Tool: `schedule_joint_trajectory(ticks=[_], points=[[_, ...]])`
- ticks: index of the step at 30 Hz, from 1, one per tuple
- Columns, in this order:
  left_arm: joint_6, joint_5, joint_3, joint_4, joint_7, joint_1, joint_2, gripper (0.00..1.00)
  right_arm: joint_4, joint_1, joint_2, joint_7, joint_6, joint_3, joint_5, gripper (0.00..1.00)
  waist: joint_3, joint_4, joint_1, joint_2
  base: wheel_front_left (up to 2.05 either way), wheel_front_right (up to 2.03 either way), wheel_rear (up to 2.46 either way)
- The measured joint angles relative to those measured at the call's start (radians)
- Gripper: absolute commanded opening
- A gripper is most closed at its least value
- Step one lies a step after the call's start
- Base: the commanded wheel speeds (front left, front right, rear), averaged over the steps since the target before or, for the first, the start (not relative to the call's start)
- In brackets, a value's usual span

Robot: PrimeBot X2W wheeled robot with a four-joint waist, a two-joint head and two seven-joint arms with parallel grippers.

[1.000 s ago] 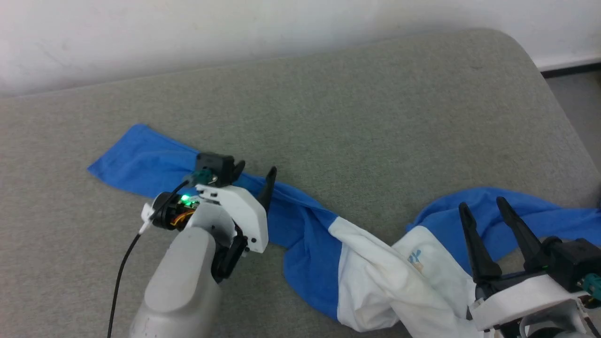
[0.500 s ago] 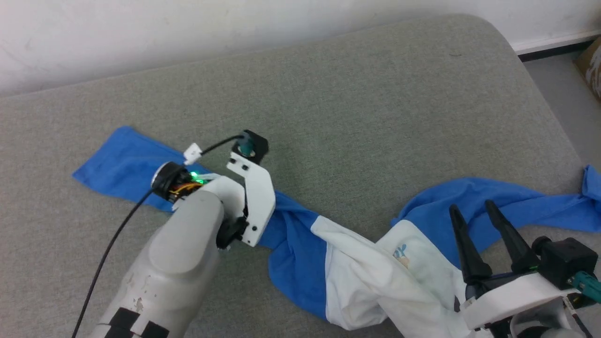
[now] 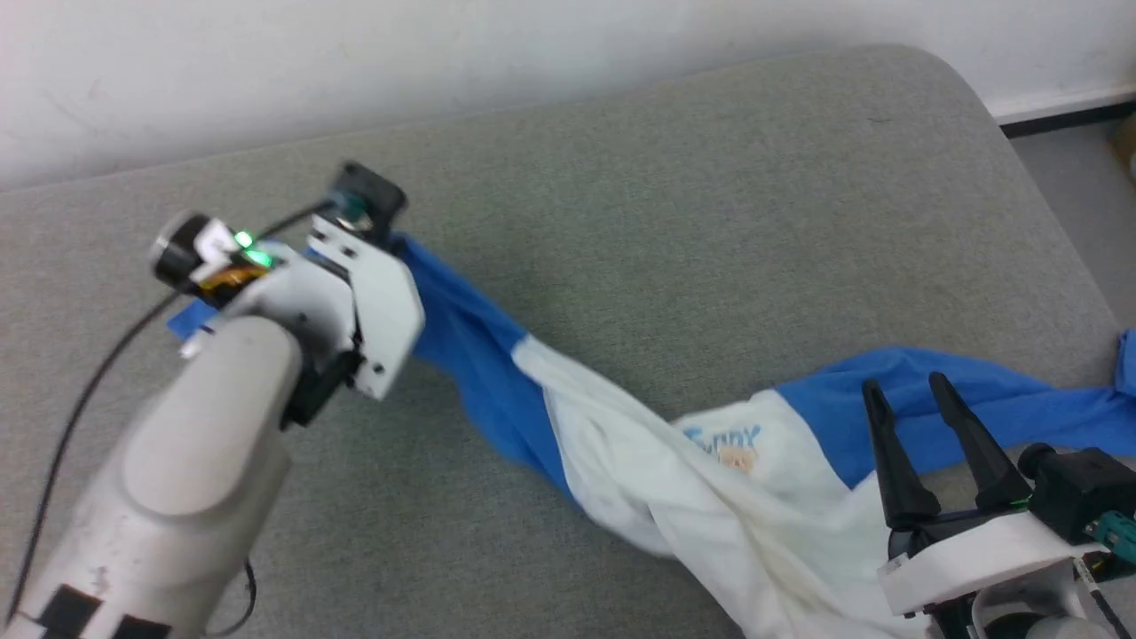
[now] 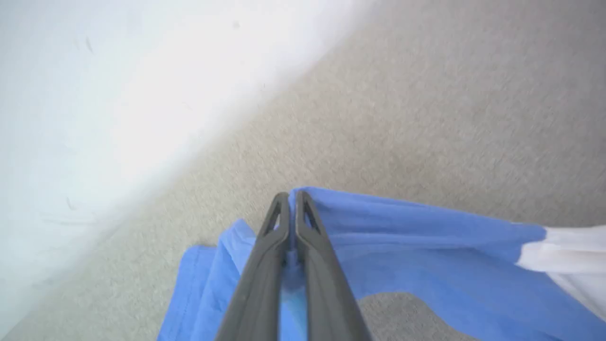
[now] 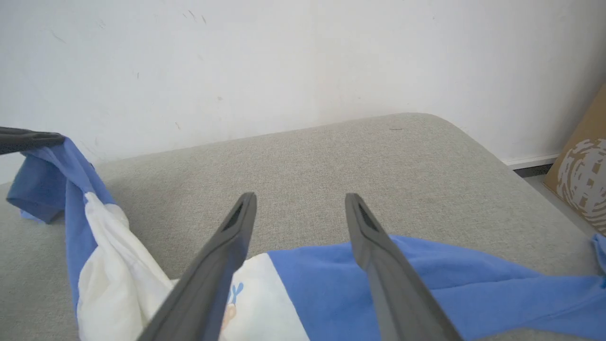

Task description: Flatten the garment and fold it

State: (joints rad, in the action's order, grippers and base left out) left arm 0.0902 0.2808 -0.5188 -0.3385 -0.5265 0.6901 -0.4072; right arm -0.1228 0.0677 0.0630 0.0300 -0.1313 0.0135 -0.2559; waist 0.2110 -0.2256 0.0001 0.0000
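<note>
Blue sleeve [image 4: 402,227] just got clamped between the left gripper [image 4: 289,196] fingers and hoisted, stretching the garment [image 3: 639,461] flatter; right gripper [image 3: 907,390] spread wide, empty, other sleeve [image 3: 1021,408] below its fingers.

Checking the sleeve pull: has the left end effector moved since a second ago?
Yes. The left end effector, shut on the white-and-blue shirt's blue sleeve, went toward the grey padded surface's far edge.

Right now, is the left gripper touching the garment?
Touching. The left wrist view shows the left gripper shut on a blue fold of the garment, with cloth pinched between its two dark fingers.
</note>
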Motion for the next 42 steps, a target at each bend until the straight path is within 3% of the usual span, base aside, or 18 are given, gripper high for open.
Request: schedule_joint_trajectory(ticks=[6,11,15,19,27,28,29,37,42], points=[[-0.136,0.003,0.137,0.229,0.098,-0.034,-0.072,0.00,-0.012,0.007,-0.002,-0.003,0.000,-0.015,0.007,1.00,-0.019,0.040,0.0000,0.0000,0.00,0.00,0.00],[-0.286,0.073,0.285,0.410,0.135,-0.304,-0.114,0.00,-0.023,0.031,-0.005,-0.011,0.000,-0.027,0.009,1.00,-0.035,0.079,0.0000,0.0000,0.00,0.00,0.00],[-0.396,0.123,0.356,0.502,0.165,-0.596,-0.089,0.00,-0.028,0.048,-0.007,-0.021,0.000,-0.036,0.011,1.00,-0.044,0.115,-0.0001,0.0000,0.00,0.00,0.00],[-0.447,0.172,0.374,0.518,0.193,-0.812,-0.032,0.00,-0.042,0.050,-0.008,-0.033,0.000,-0.042,0.019,1.00,-0.053,0.150,-0.0002,0.0000,0.00,0.00,0.00],[-0.469,0.252,0.405,0.394,0.277,-0.959,0.058,0.00,-0.059,0.067,-0.009,-0.065,0.000,-0.040,0.027,1.00,-0.087,0.189,-0.0002,0.0000,0.00,0.00,0.00],[-0.465,0.266,0.408,0.383,0.286,-0.962,0.065,0.26,-0.061,0.070,-0.009,-0.067,0.000,-0.040,0.027,1.00,-0.093,0.191,-0.0002,0.0000,0.00,0.00,0.00],[-0.456,0.280,0.413,0.376,0.300,-0.962,0.073,1.00,-0.063,0.072,-0.009,-0.072,0.000,-0.040,0.028,1.00,-0.098,0.193,-0.0002,0.0000,0.00,0.00,0.00],[-0.397,0.270,0.443,0.382,0.474,-0.861,0.084,1.00,-0.082,0.085,-0.009,-0.091,0.000,-0.044,0.028,1.00,-0.123,0.195,-0.0001,0.0000,0.00,0.00,0.00],[-0.325,0.245,0.372,0.398,0.450,-0.745,0.051,1.00,-0.090,0.089,-0.009,-0.091,0.000,-0.048,0.028,1.00,-0.124,0.184,-0.0002,0.0000,0.00,0.00,0.00]])
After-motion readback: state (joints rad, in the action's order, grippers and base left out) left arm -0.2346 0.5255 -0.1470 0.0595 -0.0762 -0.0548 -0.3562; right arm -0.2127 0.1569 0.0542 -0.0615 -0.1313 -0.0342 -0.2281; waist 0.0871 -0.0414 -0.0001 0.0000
